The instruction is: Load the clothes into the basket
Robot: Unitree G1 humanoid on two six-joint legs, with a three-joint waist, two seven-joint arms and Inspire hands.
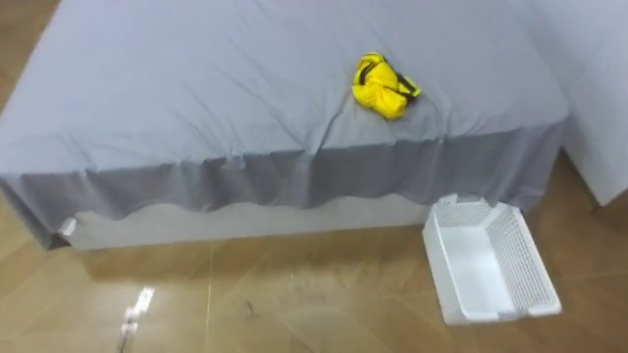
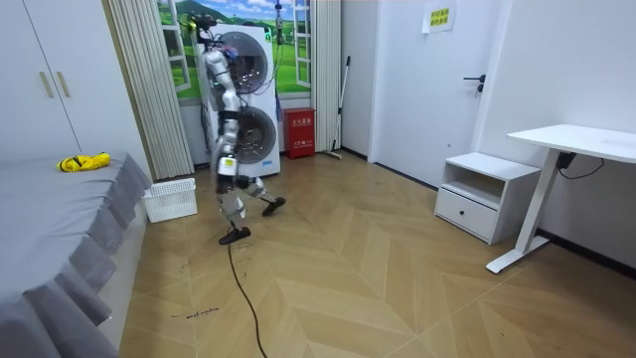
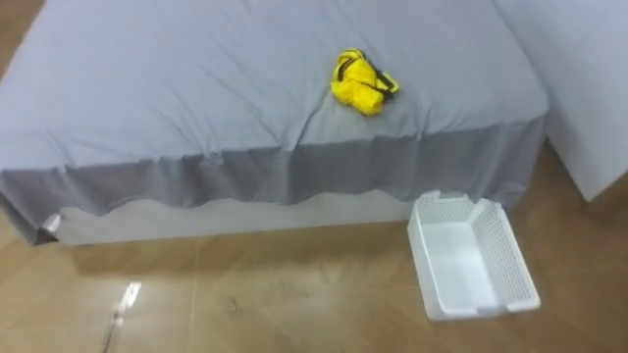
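Observation:
A bundled yellow garment (image 1: 381, 90) (image 3: 358, 83) with dark trim lies on the grey-sheeted bed (image 1: 196, 78), near its front edge. An empty white mesh basket (image 1: 446, 250) (image 3: 417, 245) stands on the wooden floor below and to the right of the garment, close to the bed's corner. In the room view I stand mid-stride a short way from the basket (image 2: 171, 199), facing the bed where the garment (image 2: 82, 161) lies. My left hand (image 2: 227, 163) hangs at my side, away from both.
The grey sheet hangs over the bed's side down to a white base (image 1: 245, 221). A white wall panel (image 1: 599, 108) rises right of the bed. Behind me are a washing machine (image 2: 253, 129), curtains and a red box (image 2: 298, 134). A desk (image 2: 566, 149) and drawer unit (image 2: 477, 194) stand on the room view's right.

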